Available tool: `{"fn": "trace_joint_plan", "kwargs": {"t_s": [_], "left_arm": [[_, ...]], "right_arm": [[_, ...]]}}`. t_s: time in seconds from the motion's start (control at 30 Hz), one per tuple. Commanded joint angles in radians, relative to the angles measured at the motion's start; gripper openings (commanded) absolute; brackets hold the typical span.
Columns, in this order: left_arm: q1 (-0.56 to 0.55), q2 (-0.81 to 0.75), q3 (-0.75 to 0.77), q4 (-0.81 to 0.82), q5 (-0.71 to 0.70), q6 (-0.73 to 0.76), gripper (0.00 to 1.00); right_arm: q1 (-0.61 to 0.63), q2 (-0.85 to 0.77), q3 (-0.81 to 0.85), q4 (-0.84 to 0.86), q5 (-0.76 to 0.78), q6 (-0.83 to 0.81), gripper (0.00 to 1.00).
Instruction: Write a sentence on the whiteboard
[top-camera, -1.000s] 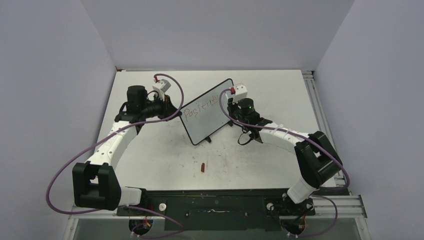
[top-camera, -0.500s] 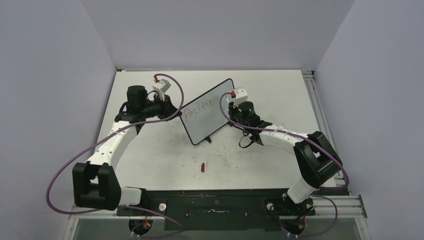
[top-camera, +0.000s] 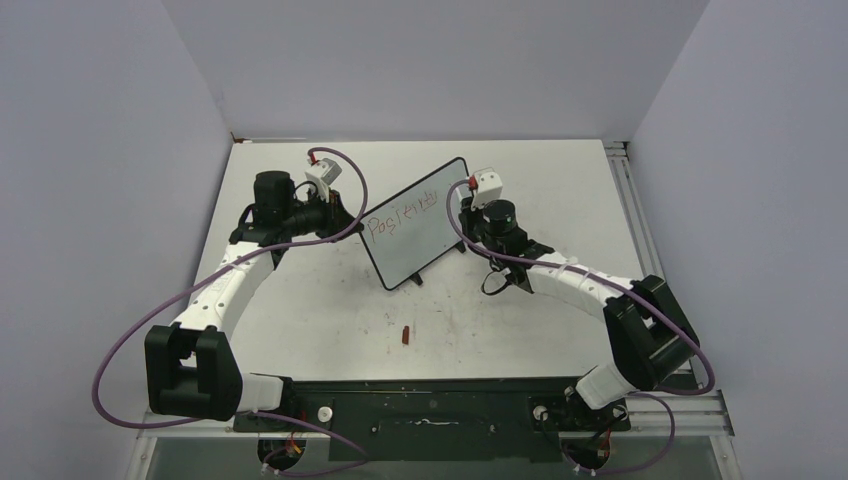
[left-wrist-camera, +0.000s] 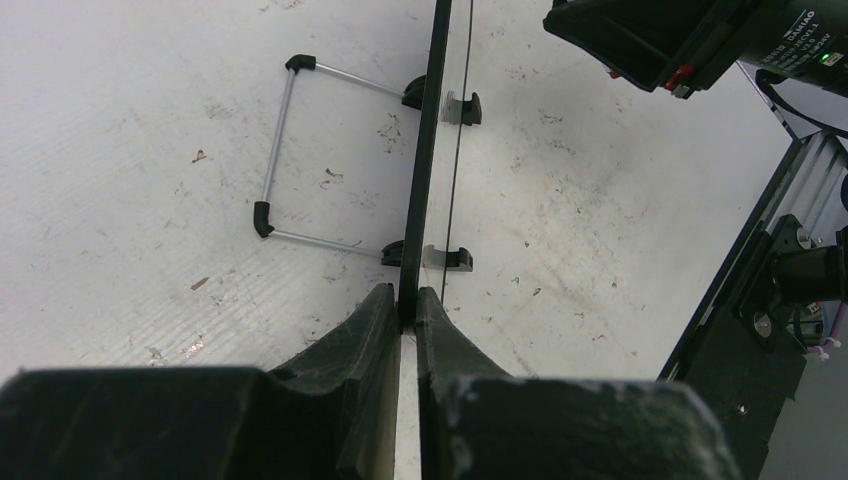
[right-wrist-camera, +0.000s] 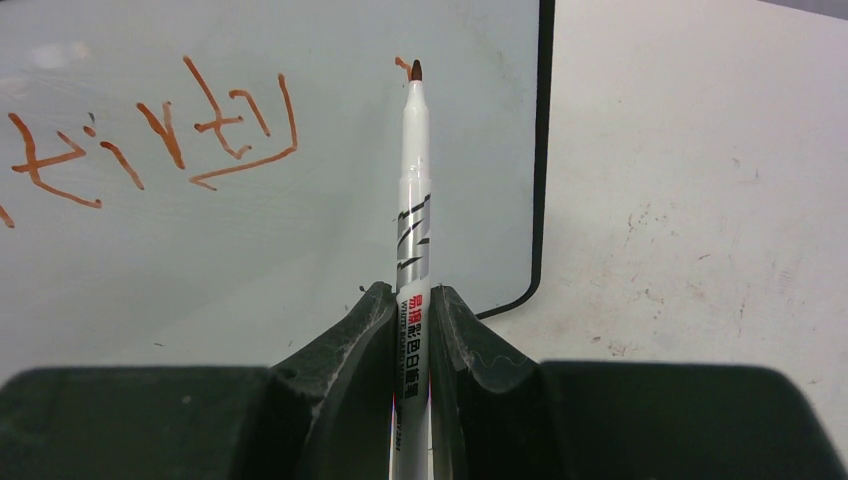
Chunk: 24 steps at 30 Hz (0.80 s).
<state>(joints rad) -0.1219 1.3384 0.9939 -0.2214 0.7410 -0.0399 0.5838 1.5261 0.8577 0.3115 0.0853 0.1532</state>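
Right wrist: right gripper (right-wrist-camera: 410, 297) clamps marker (right-wrist-camera: 412, 180), tip at whiteboard (right-wrist-camera: 300, 250) beside written word.
Left wrist: left gripper (left-wrist-camera: 405, 300) pinches whiteboard edge.

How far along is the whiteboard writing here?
One slanted reddish word, the start of the sentence, is on the whiteboard. In hand: the left gripper clamps the board's edge, the right gripper holds the marker, tip at a short stroke by the frame. The board's lower part is blank, so more probably remains.
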Motion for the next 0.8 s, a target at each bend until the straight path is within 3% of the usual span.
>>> {"fn": "trace_joint_plan", "kwargs": {"t_s": [0.0, 0.77], "left_arm": [[0.005, -0.034, 0.024, 0.047, 0.011, 0.012, 0.00], [0.008, -0.030, 0.026, 0.047, 0.014, 0.011, 0.00]], "right_arm": [[0.005, -0.027, 0.054, 0.011, 0.017, -0.007, 0.05], [0.003, 0.064, 0.137, -0.014, -0.014, -0.030, 0.05]]}}
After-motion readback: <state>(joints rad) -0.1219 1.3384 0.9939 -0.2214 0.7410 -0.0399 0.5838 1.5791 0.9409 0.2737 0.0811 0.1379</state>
